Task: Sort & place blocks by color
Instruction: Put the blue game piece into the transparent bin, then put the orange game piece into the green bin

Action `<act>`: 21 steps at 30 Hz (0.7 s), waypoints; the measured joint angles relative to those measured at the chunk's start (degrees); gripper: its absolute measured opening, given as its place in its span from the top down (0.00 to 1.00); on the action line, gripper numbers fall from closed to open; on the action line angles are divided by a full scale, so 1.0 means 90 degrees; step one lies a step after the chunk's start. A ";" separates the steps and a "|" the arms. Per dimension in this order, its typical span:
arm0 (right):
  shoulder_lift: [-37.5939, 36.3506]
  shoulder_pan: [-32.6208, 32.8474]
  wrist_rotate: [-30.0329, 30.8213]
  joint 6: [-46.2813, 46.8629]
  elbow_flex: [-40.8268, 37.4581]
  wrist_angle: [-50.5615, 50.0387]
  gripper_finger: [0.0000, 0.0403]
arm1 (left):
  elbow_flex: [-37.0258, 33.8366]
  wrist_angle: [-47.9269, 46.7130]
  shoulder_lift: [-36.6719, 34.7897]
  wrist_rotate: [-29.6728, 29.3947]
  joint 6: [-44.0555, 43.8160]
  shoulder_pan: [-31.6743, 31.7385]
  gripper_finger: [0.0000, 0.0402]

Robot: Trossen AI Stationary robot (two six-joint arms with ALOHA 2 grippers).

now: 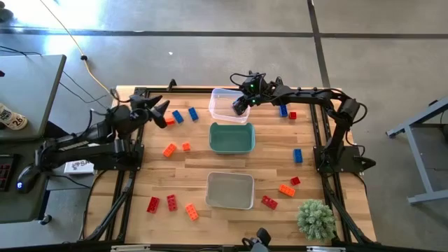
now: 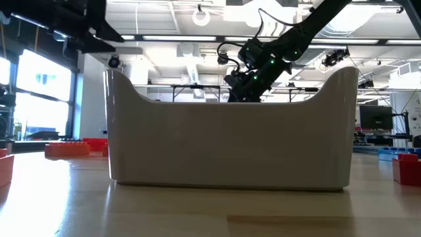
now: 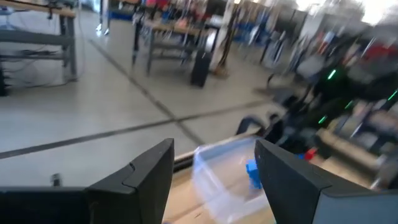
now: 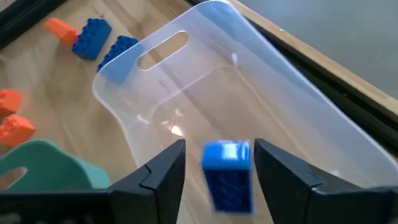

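My right gripper (image 1: 241, 106) stands open over the clear bin (image 1: 229, 105) at the table's far middle, tilted down into it. A blue block (image 4: 227, 171) shows between its fingers with a gap on each side, blurred, above the bin's floor (image 4: 261, 106). My left gripper (image 1: 162, 110) is open with nothing between its fingers, raised over the table's far left and pointing about level toward the clear bin (image 3: 217, 174). Two blue blocks (image 1: 185, 115) and an orange block (image 1: 168, 121) lie on the table beside it.
A teal bin (image 1: 232, 138) and a grey bin (image 1: 229, 190) stand in a row nearer than the clear one. Red, orange and blue blocks lie scattered at the left (image 1: 169, 149), near left (image 1: 171, 202) and right (image 1: 297, 155). A green plant (image 1: 316, 218) stands near right.
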 joint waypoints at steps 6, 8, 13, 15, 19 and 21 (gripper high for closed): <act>0.0000 0.0000 -0.0095 -0.0157 0.0301 -0.0233 0.49 | 0.0797 -0.1308 0.1020 -0.0044 0.0276 0.0012 0.47; 0.0000 0.0000 -0.0099 -0.0303 0.0527 -0.0489 0.47 | 0.1078 -0.1861 0.1332 -0.0046 0.0276 0.0041 0.47; 0.0000 0.0000 -0.0099 -0.1026 0.1270 -0.1347 0.46 | 0.1646 -0.2978 0.2107 0.0069 0.0283 0.0262 0.47; 0.0000 0.0000 -0.0099 -0.1334 0.1608 -0.1694 0.46 | 0.1802 -0.3226 0.2377 0.0205 0.0347 0.0387 0.47; 0.0000 0.0000 -0.0099 -0.1938 0.2239 -0.2375 0.46 | 0.1973 -0.3647 0.2878 0.0616 0.0384 0.0708 0.47; 0.0000 0.0000 -0.0099 -0.2214 0.2542 -0.2697 0.46 | 0.2052 -0.3855 0.3131 0.0901 0.0322 0.0890 0.47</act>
